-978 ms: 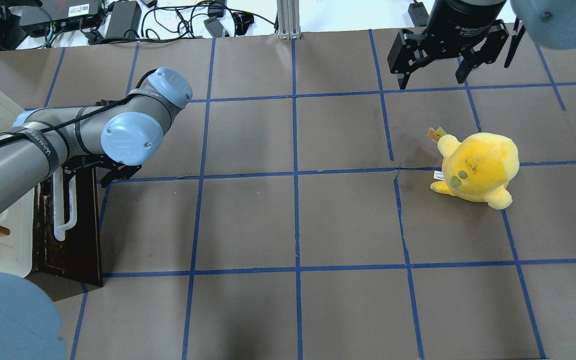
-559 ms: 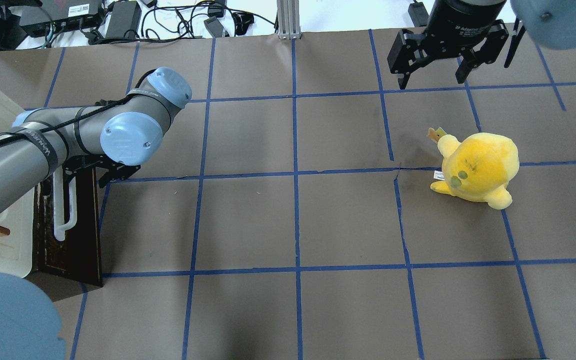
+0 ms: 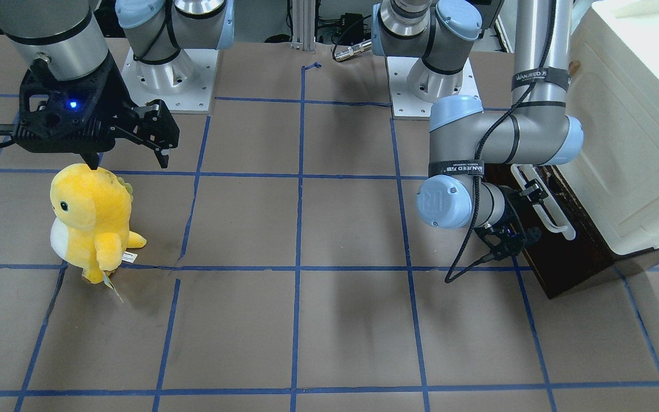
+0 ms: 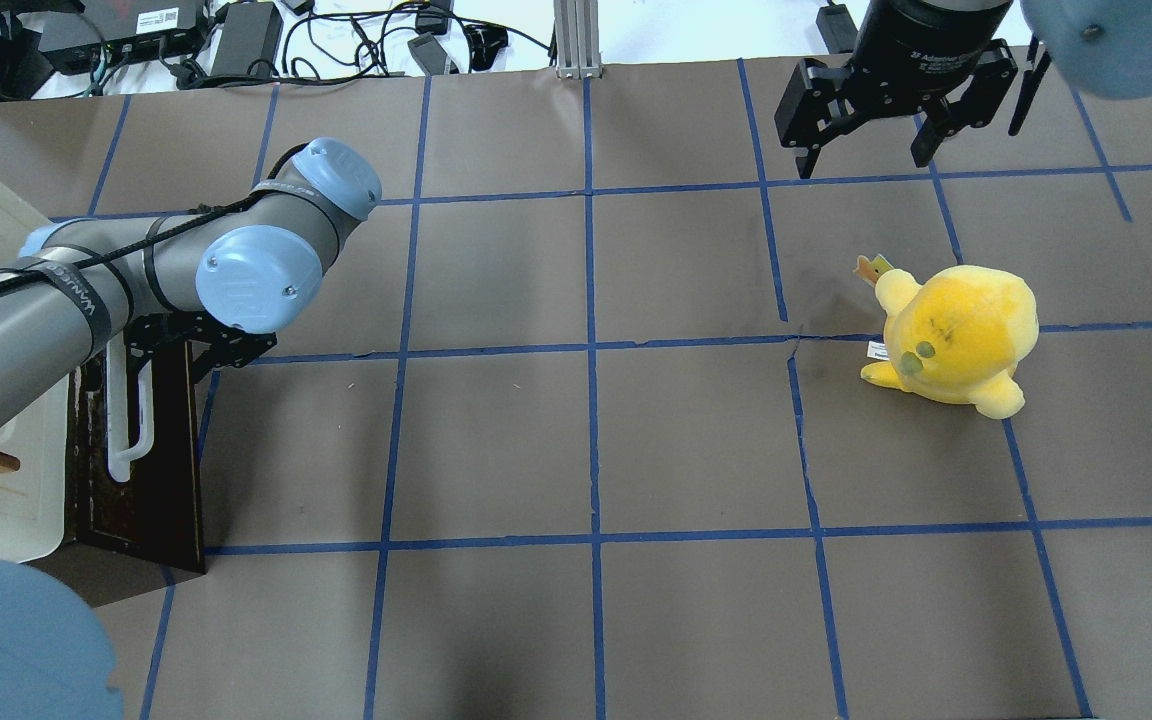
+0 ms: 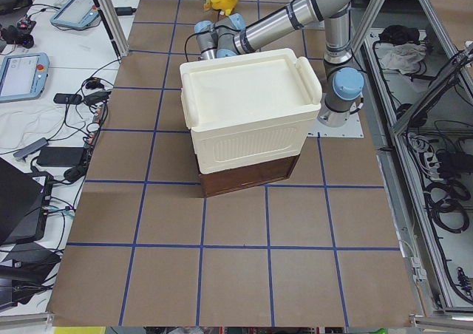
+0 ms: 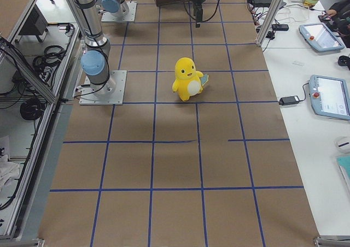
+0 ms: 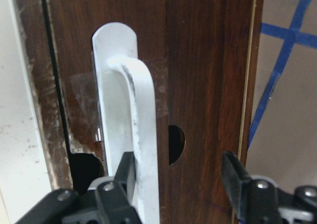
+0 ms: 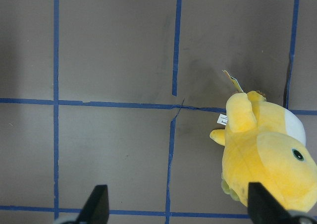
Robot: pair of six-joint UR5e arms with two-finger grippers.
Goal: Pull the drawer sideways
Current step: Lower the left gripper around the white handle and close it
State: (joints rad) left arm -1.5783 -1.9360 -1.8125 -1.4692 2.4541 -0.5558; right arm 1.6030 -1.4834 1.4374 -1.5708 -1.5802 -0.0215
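Left end effector (image 7: 178,167) spread wide at the drawer (image 7: 208,75) front, white bar handle (image 7: 141,135) between its fingers, hard by one, unpinched.

The left arm reaches low, elbow bent, its black two-finger left tool (image 7: 178,177) spread apart. The black right tool (image 4: 864,160) hangs raised, fingers wide apart.

overhead: high, down on table (image 4: 576,450) | front: opposite, steep | sides: table ends, far | left wrist: close on drawer (image 7: 208,60) | right wrist: above toy (image 8: 267,154), shared with overhead
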